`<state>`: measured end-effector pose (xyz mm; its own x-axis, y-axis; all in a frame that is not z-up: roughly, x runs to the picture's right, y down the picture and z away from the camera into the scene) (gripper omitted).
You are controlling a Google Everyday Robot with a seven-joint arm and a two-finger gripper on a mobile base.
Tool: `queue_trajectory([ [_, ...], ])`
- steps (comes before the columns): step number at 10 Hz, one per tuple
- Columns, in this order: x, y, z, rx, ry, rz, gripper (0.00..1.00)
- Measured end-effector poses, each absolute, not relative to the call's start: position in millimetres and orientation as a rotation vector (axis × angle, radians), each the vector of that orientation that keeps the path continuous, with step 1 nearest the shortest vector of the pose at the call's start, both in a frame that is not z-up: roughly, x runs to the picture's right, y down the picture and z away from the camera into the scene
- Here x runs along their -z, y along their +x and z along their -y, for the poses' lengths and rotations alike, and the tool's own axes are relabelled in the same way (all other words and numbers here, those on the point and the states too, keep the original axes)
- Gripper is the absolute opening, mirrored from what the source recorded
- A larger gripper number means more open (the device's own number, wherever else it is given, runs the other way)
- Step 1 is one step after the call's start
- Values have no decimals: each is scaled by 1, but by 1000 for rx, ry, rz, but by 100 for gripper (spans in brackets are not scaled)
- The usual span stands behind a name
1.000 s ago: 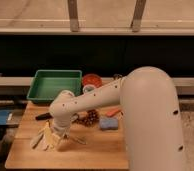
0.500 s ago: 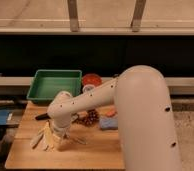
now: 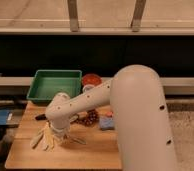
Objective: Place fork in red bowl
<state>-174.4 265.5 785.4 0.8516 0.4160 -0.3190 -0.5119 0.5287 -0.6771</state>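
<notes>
camera view: gripper (image 3: 51, 136) low over wooden table (image 3: 25, 152), lower left of frame; its opening cannot tell. fork not made out, likely beneath gripper. red bowl (image 3: 91, 80) upper centre, beside green tray (image 3: 54, 84), well apart from gripper. judged: pickup stage; lift, carry, drop left.

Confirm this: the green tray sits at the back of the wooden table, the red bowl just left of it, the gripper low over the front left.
One error: in the camera view the red bowl is just right of the green tray, not left. The rest stands: tray at the back of the wooden table, gripper low over the front left.
</notes>
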Motion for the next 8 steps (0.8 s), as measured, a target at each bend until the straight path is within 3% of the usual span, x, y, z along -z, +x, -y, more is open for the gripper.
queue_trajectory([
  [1, -786, -175, -265, -556, -847, -125, 26],
  [3, -784, -175, -266, -555, -851, -125, 4],
  [8, -785, -173, -268, -561, -852, -113, 0],
])
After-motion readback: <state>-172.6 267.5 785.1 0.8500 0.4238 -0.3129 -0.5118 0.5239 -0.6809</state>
